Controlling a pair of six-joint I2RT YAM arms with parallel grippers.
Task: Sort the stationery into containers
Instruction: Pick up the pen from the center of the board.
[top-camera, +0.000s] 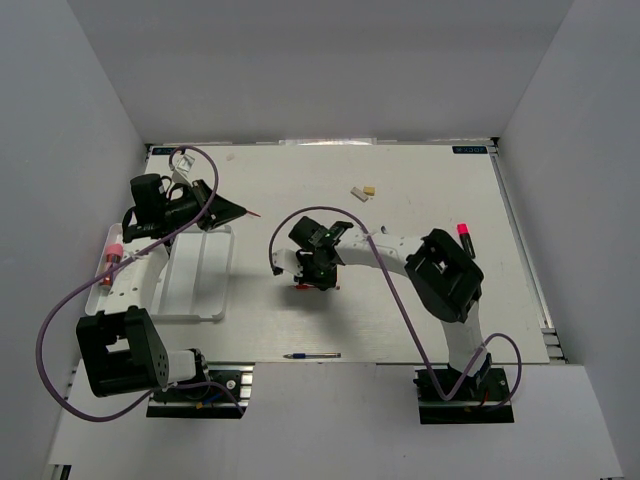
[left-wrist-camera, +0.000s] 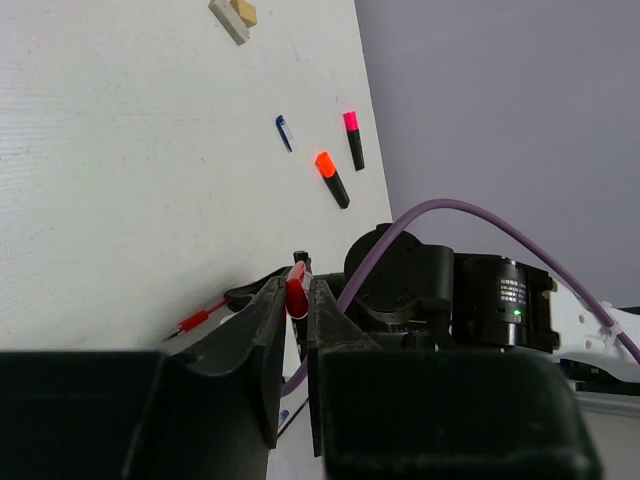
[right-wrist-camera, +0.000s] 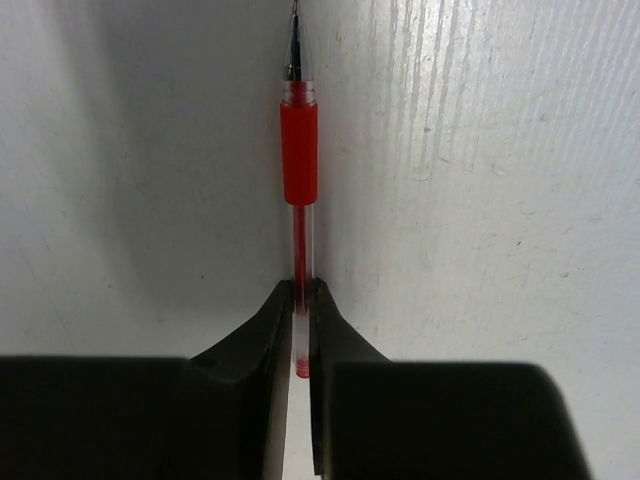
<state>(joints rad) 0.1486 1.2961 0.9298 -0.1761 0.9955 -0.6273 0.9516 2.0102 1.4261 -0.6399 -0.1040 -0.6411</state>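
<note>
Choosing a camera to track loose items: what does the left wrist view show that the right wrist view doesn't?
Left wrist only: two erasers, an orange-capped highlighter, a pink-capped highlighter and the right arm. Both: the grip sleeve and tip of the red pen in the right gripper, white table and shut jaws; the left gripper pinches a second red pen.
</note>
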